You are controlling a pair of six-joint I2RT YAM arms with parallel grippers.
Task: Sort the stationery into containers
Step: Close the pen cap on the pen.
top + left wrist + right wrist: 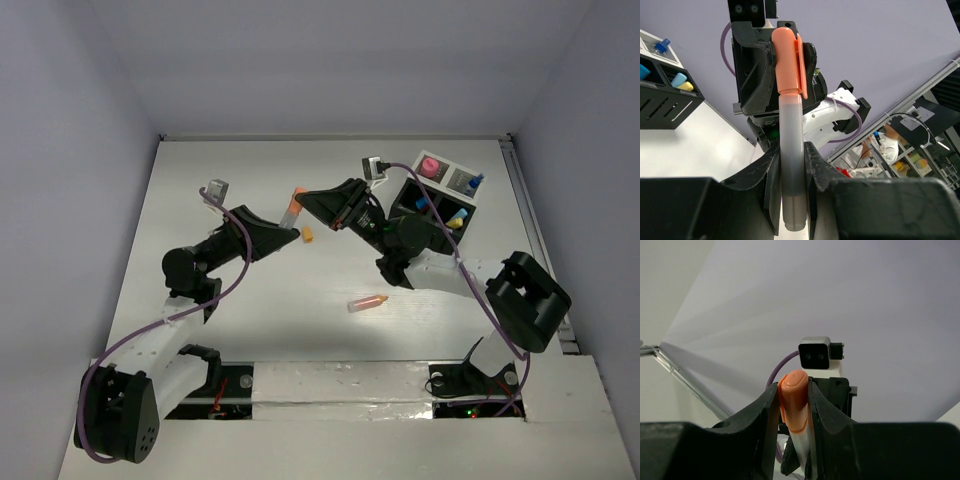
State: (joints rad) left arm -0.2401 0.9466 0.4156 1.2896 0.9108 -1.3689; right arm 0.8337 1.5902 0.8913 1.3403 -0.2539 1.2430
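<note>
1 orange-capped pen [789, 112] is clamped at barrel by left gripper [790, 162] and at cap by right gripper [794, 397], prob. for handover twd. box [665, 107].

Soft, even light falls from above in the overhead view. The white table [250, 300] is bright without burning out, and the walls fade to a dull lavender-grey. The arms [225, 245] throw only faint, blurred shadows, and the stick [368, 303] throws a thin one. The tape [340, 385] along the near edge glints in patches. The box [402, 190] is dark, but its cells stay clear.

In the left wrist view the pen [790, 150] is sharp. The fingers [771, 190] are near-black and soft toward the bottom edge, and the shelves [910, 150] at right are hazy.

In the right wrist view the wall [865, 300] glows evenly, with a shaded wedge at left. The cap [794, 395] is crisp and the fingers [757, 422] are underexposed.
</note>
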